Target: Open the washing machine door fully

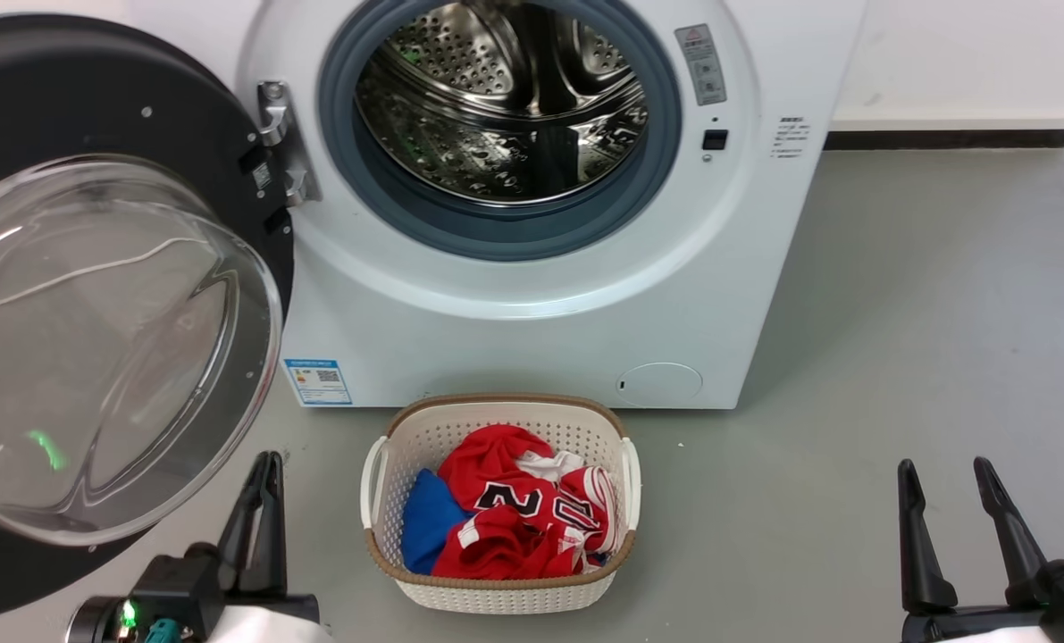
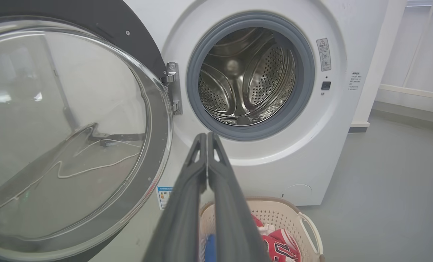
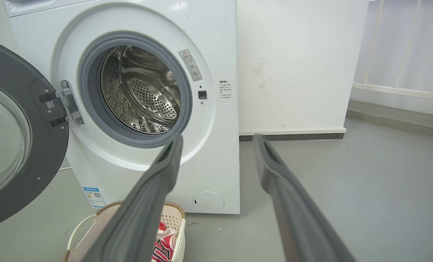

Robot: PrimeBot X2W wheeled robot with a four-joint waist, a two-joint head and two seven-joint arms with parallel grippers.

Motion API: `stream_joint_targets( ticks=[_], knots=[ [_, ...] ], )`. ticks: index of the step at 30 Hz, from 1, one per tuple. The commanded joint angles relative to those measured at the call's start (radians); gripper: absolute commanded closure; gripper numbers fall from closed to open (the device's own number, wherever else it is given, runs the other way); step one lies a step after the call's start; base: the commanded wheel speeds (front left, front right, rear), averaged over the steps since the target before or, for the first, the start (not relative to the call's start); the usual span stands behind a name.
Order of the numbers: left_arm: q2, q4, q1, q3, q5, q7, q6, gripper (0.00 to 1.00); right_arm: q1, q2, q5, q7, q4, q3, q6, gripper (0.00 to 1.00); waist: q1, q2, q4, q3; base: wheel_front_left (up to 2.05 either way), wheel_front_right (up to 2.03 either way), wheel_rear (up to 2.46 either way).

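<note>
The white washing machine stands ahead with its steel drum exposed. Its round black washing machine door is swung out to the left on its hinge, the clear glass bowl bulging toward me. My left gripper is shut with nothing between its fingers, low beside the door's lower right rim, not touching it. Over bare floor at the lower right, my right gripper stands open and holds nothing.
A white woven-look laundry basket holding red and blue clothes sits on the grey floor in front of the machine, between my grippers. A white wall with a dark baseboard runs at the right.
</note>
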Motion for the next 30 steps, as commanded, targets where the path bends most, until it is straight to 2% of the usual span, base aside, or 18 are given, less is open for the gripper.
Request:
stream_joint_targets(
  ticks=[1,22,23,27,30],
  knots=[
    [0.000,0.003,0.013,-0.002,-0.011,0.002,0.008,0.00,0.008,0.002,0.006,-0.002,0.001,-0.001,0.000,0.00,0.0000,0.0000,-0.008,-0.003,0.00,0.00,0.00],
    [-0.006,0.050,0.018,-0.056,-0.012,0.002,0.066,0.00,0.023,0.002,0.019,-0.002,0.012,-0.001,0.000,0.00,0.0000,0.0000,-0.009,-0.007,0.00,0.00,0.00],
    [-0.004,0.052,0.023,-0.057,-0.016,0.000,0.059,1.00,0.019,0.000,0.021,0.000,0.015,-0.001,0.000,1.00,0.0000,0.0000,-0.009,-0.007,0.00,0.00,0.00],
    [-0.005,0.093,0.038,-0.058,-0.020,0.001,0.059,1.00,0.027,0.000,0.023,0.002,0.052,0.002,0.000,1.00,0.0000,0.0000,-0.009,-0.007,0.00,0.00,0.00],
    [-0.005,0.105,0.022,-0.047,-0.082,0.023,0.055,1.00,0.018,-0.003,0.089,0.012,0.057,0.006,0.000,1.00,0.0000,0.0000,-0.009,-0.007,0.00,0.00,0.00]
  ],
)
